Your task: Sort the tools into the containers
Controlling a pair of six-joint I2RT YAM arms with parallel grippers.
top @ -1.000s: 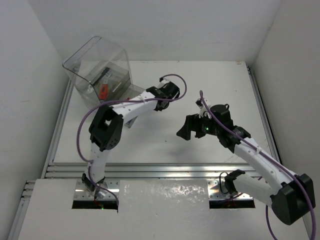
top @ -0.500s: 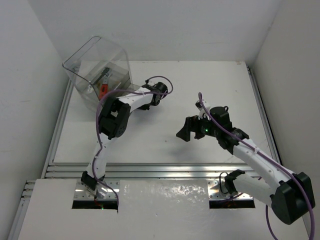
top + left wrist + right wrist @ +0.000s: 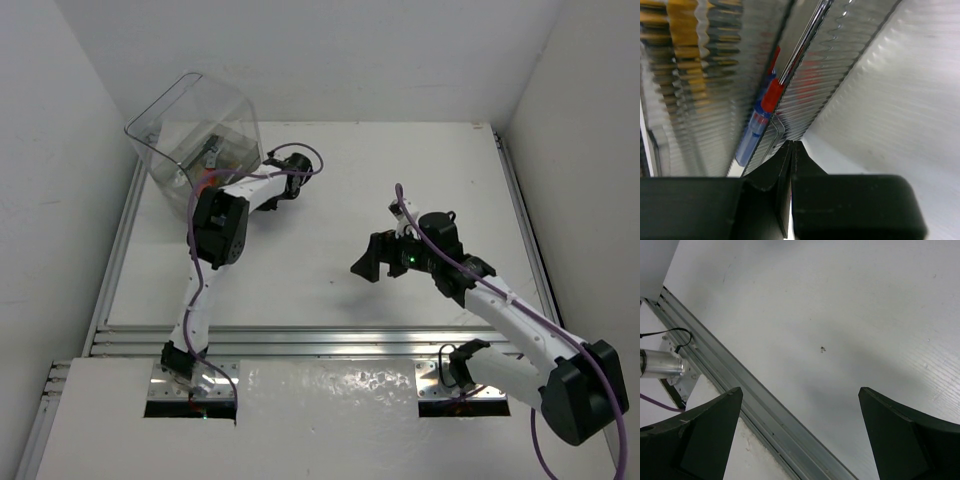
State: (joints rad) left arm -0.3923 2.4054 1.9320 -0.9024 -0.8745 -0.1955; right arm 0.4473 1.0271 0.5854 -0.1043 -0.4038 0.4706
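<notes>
Left end effector (image 3: 791, 146) shut and empty, nosed against tilted clear box (image 3: 190, 115), which stands by itself with the blue-handled screwdriver (image 3: 751, 137) inside; right end effector (image 3: 366, 262) wide open, empty, over worktop (image 3: 400, 160).

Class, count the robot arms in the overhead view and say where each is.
2. The left arm reaches the clear box at far left; the right arm hangs over the table, right of centre. None seems hidden.
</notes>
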